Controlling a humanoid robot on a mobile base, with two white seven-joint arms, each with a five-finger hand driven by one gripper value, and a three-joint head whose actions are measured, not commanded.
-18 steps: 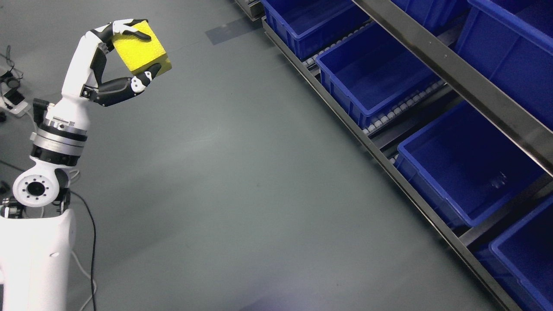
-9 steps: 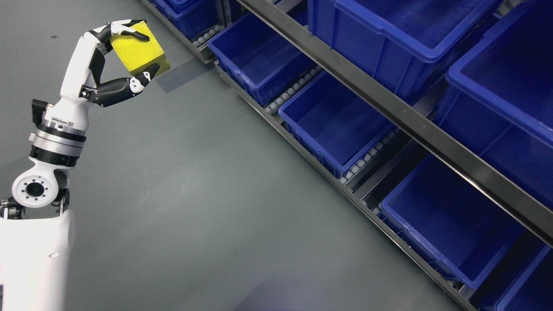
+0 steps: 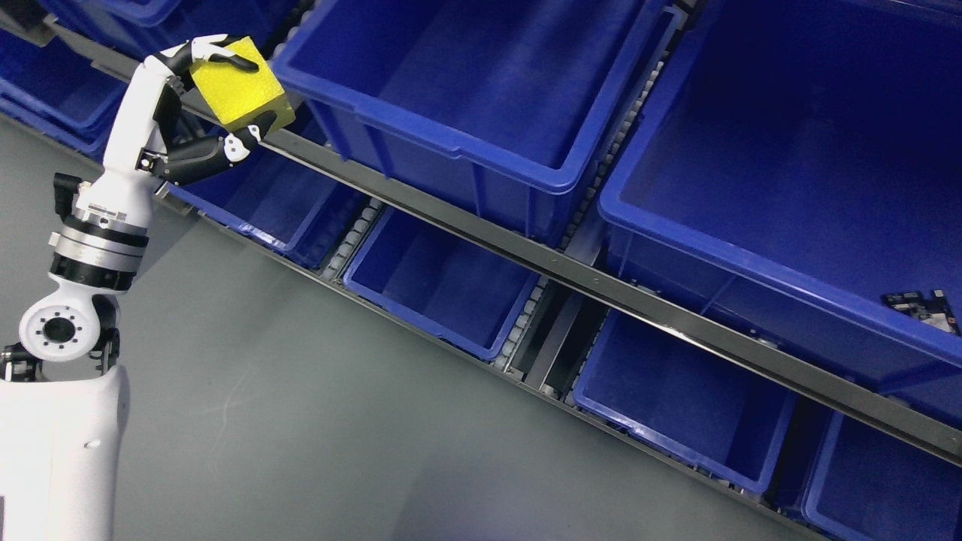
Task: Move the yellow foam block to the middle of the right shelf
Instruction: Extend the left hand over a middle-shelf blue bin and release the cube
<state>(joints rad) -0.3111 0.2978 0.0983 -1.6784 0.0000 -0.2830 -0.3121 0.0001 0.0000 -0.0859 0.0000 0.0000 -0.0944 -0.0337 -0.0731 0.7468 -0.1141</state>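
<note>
Gripping the yellow foam block (image 3: 239, 92), the left hand (image 3: 197, 113) was raised at the upper left of the head view, its arm rising from the lower left corner. The block was a squat, roughly square slab of porous, finely pitted foam, held in the air and touching no shelf or bin. It was tilted, with its broad top face turned up toward the camera and its long axis slanting from upper left down to lower right. Black-and-white fingers (image 3: 218, 54) curled over its upper edge, and the thumb pressed against its lower edge, so the block was pinched between them. The arm was glossy white plastic with a ribbed silver and black wrist ring and a round joint below it.

Behind and to the right of the block stood a metal shelf rack (image 3: 481, 237), its grey rail running diagonally from upper left to lower right. Above the rail sat large, smooth blue plastic bins (image 3: 451, 150), rectangular and open-topped. Below the rail were smaller blue bins resting on rows of small white rollers (image 3: 353, 233). A small dark object (image 3: 923, 306) lay in the large bin at the right edge. The floor (image 3: 248, 421) was plain dull grey.
</note>
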